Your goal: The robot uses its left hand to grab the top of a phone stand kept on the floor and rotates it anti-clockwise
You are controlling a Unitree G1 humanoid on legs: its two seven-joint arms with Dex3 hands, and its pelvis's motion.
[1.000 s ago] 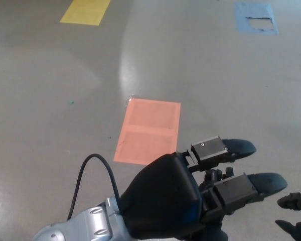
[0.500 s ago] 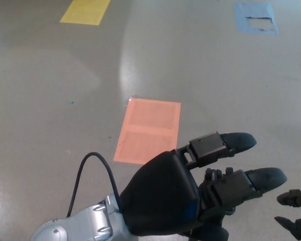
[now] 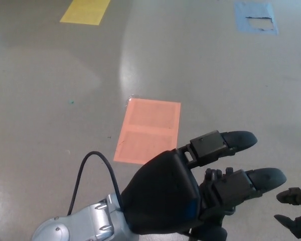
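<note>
My left hand (image 3: 190,198) fills the lower middle of the head view, coming in from the bottom left on a silver forearm. Its two thick fingers (image 3: 236,140) stretch out to the right, spread apart, and hold nothing. A small dark knobbly part (image 3: 214,174) shows in the gap between them. I cannot tell whether that is the top of the phone stand; the rest of the stand is hidden under the hand. My right hand (image 3: 295,211) peeks in at the bottom right corner, fingers apart and empty.
An orange rectangle of tape (image 3: 148,130) lies on the grey floor just beyond my left hand. A yellow patch (image 3: 85,11) is at the far left and a blue patch (image 3: 256,17) at the far right. A black cable (image 3: 90,170) loops from my left forearm.
My left hand's fingers have shifted slightly up in the view over the last second. The right hand has barely moved. The floor markings are unchanged.
</note>
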